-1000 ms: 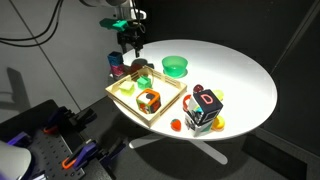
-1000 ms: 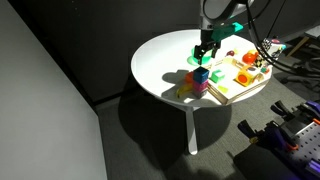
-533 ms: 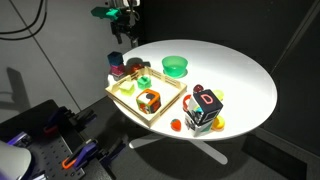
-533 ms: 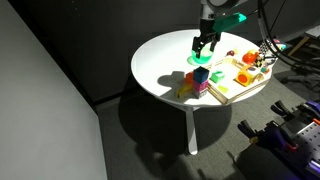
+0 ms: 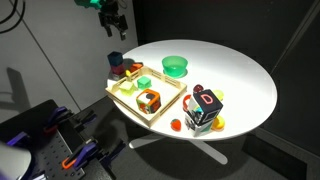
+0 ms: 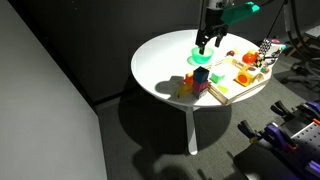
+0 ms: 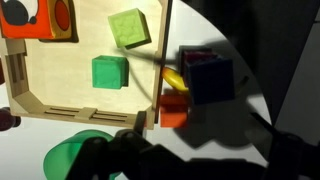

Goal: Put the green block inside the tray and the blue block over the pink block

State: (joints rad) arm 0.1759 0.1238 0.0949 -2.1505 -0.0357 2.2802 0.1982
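Note:
The green block (image 5: 143,82) lies inside the pale wooden tray (image 5: 168,103); in the wrist view the green block (image 7: 110,72) is near the tray's edge (image 7: 30,105). The blue block (image 5: 115,59) stands just outside the tray's far corner, raised on something beneath it. From above the blue block (image 7: 207,75) covers most of what is below, but the pink block still shows at its edge. My gripper (image 5: 112,24) hangs high above the blue block, open and empty. It also shows in an exterior view (image 6: 207,40) and as dark fingers in the wrist view (image 7: 195,150).
A lighter green block (image 7: 130,28) and an orange-and-black object (image 5: 148,100) also lie in the tray. Small orange (image 7: 173,108) and yellow pieces sit beside the blue block. A green bowl (image 5: 175,66) stands behind the tray. A multicoloured letter cube (image 5: 205,108) stands near the table edge.
My gripper has risen well above the blue block and drifted away from the table. The blocks have not moved.

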